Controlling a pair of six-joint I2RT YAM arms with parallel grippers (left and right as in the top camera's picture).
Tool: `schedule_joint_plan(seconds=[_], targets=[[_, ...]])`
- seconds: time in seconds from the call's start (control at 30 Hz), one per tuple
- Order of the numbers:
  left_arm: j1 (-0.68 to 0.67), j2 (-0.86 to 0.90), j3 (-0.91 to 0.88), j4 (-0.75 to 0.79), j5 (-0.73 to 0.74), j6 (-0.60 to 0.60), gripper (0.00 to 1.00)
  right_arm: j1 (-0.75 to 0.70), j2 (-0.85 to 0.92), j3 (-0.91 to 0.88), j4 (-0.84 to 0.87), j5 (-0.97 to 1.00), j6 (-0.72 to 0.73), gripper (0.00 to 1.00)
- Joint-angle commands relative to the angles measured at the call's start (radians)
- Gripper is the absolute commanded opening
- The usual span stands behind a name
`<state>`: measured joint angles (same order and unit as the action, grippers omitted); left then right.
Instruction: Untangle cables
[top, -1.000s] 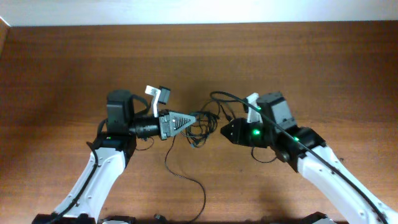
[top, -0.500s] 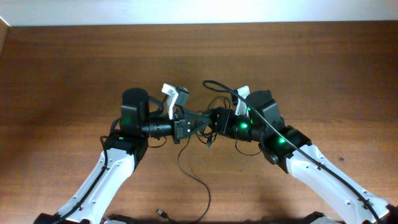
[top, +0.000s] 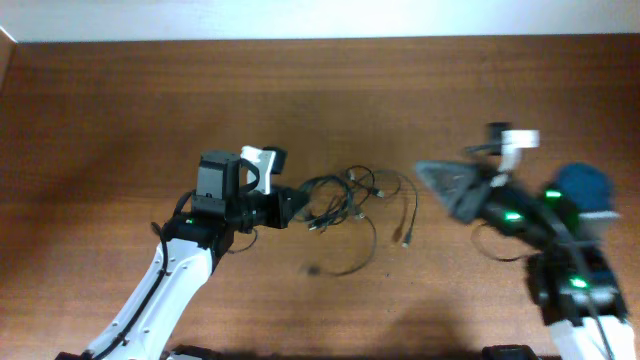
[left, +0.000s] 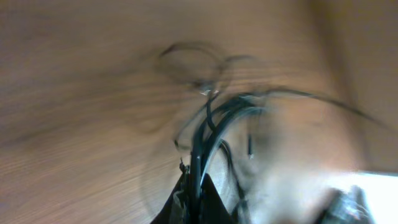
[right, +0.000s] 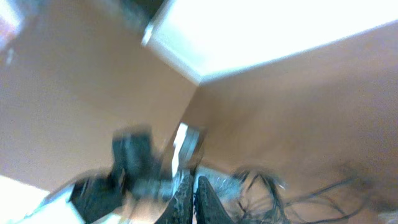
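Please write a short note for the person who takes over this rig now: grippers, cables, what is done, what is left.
Left gripper: shut on a bundle of the thin black cables.
Right gripper: shut, to the right of the tangle. Whether it pinches a strand cannot be told.
Cables: knotted loops in the middle of the brown wooden table, with several small plugs lying loose.
Done: nothing separated yet.
Left: pull the two cords apart.

Same build on both: left arm (top: 165, 290) and right arm (top: 572, 318) have white lower links and black joint housings, with green lights (top: 512, 215) showing only on the right arm. White bracket (top: 258, 160) at each wrist. The left tool (top: 296, 204) is black and tapered; the right tool (top: 424, 171) is dark grey, triangular, blurred. A black cable (top: 583, 300) runs along the right arm.
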<state>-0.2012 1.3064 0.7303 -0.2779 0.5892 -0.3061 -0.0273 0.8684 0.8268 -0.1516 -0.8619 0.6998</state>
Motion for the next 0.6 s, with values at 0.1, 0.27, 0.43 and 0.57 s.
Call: schedule_joint_plan(seconds=[0.1, 0.27, 0.43, 0.57], targets=[[0.009, 0.002, -0.01, 0.05, -0.383, -0.165, 0.0, -0.206, 0.0, 0.012, -0.288, -0.013, -0.129, 0.39], [0.008, 0.002, -0.01, 0.213, -0.075, -0.141, 0.0, 0.143, 0.197, 0.009, -0.453, 0.144, -0.146, 0.52], [0.008, 0.002, -0.01, 0.21, 0.041, -0.141, 0.0, 0.444, 0.586, 0.01, 0.053, 0.137, -0.161, 0.59], [0.008, 0.002, -0.01, 0.208, 0.07, -0.141, 0.0, 0.454, 0.674, 0.01, 0.167, 0.091, -0.161, 0.45]])
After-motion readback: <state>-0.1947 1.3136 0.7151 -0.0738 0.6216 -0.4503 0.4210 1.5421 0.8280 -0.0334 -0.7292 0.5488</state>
